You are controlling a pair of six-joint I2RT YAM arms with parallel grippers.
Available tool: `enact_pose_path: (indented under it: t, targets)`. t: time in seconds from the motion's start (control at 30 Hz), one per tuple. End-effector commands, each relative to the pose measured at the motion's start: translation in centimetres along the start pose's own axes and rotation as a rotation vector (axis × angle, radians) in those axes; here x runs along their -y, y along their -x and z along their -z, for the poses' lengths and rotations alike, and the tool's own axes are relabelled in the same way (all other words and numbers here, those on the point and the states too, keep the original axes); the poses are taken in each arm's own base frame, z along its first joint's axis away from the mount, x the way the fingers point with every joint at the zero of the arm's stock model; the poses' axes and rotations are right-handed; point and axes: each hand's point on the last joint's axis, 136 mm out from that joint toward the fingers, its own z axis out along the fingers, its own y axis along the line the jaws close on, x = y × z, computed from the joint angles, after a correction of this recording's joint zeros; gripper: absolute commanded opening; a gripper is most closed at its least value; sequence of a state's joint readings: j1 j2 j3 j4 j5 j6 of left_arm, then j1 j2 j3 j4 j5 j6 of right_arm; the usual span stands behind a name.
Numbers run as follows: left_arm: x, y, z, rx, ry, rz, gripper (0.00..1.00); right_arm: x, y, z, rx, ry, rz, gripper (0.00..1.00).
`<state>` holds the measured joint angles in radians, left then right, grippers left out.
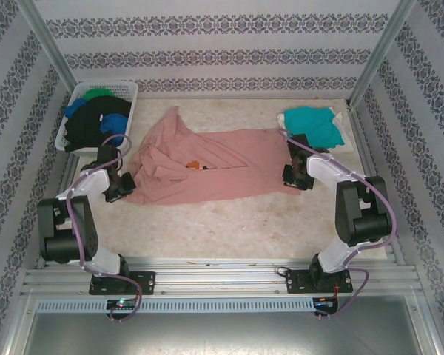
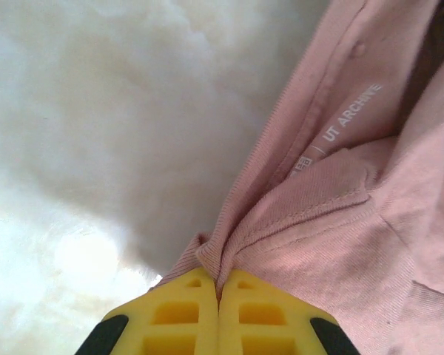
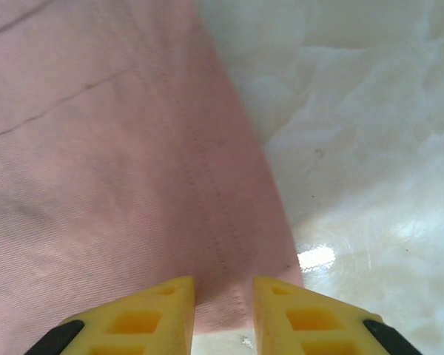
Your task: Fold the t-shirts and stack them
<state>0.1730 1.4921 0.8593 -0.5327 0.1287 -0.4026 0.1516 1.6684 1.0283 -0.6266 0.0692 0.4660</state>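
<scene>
One limp, light salmon-pink t-shirt [image 1: 229,168] rumpled across the table [image 1: 207,225], sure to sag and slip unless pinched at seams. Left gripper [image 2: 219,279] clamped shut on its collar rib; right gripper [image 3: 223,287] narrowly parted astride the hem, best closed there

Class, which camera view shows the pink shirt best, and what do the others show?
The top external view: the whole pink shirt lies across the table. The left wrist view shows its collar and printed label, pinched in the left end effector. The right wrist view shows a hem edge between the fingers of the right end effector.
</scene>
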Motion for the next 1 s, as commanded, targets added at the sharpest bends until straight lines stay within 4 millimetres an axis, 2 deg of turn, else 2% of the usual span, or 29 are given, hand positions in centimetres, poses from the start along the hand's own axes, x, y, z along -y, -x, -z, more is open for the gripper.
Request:
enact_pose_path:
  t: [0.0, 0.13, 0.33, 0.37, 0.4, 0.43, 0.57, 0.67, 0.77, 0.97]
  targets:
    - [-0.5, 0.9, 0.9, 0.074, -0.021, 0.065, 0.0, 0.5, -1.1, -1.1, -0.046, -0.005, -0.02, 0.27]
    - [-2.1, 0.8, 1.4, 0.108, 0.006, 0.109, 0.01, 1.0, -2.1, -1.2, -0.059, -0.008, -0.019, 0.27]
    - [-3.9, 0.5, 0.7, 0.073, 0.046, 0.139, 0.0, 2.7, -3.2, -1.6, -0.084, -0.024, -0.053, 0.28]
    - [-4.1, 0.6, 0.7, 0.073, 0.048, 0.144, 0.05, 2.8, -3.1, -1.4, -0.078, -0.014, -0.055, 0.28]
    - [-4.0, 0.6, 0.8, 0.073, 0.046, 0.148, 0.16, 2.9, -3.0, -0.9, -0.073, -0.012, -0.057, 0.29]
    - [-3.9, 0.7, 0.9, 0.074, 0.038, 0.147, 0.2, 2.6, -2.6, -0.2, -0.057, 0.005, -0.057, 0.29]
    - [-2.6, 1.9, 3.0, 0.131, -0.025, 0.145, 0.4, 0.1, -0.7, 3.5, 0.048, 0.086, 0.001, 0.35]
    - [-1.9, 2.8, 5.3, 0.192, -0.03, 0.127, 0.45, -2.2, 1.0, 5.4, 0.118, 0.13, 0.059, 0.43]
    - [0.8, 3.3, 5.8, 0.204, -0.095, 0.07, 0.5, -3.6, 2.5, 5.3, 0.129, 0.132, 0.1, 0.44]
    - [8.8, 2.9, 2.3, 0.083, -0.163, -0.149, 0.56, -5.2, 4.8, 2.8, 0.096, 0.064, 0.155, 0.47]
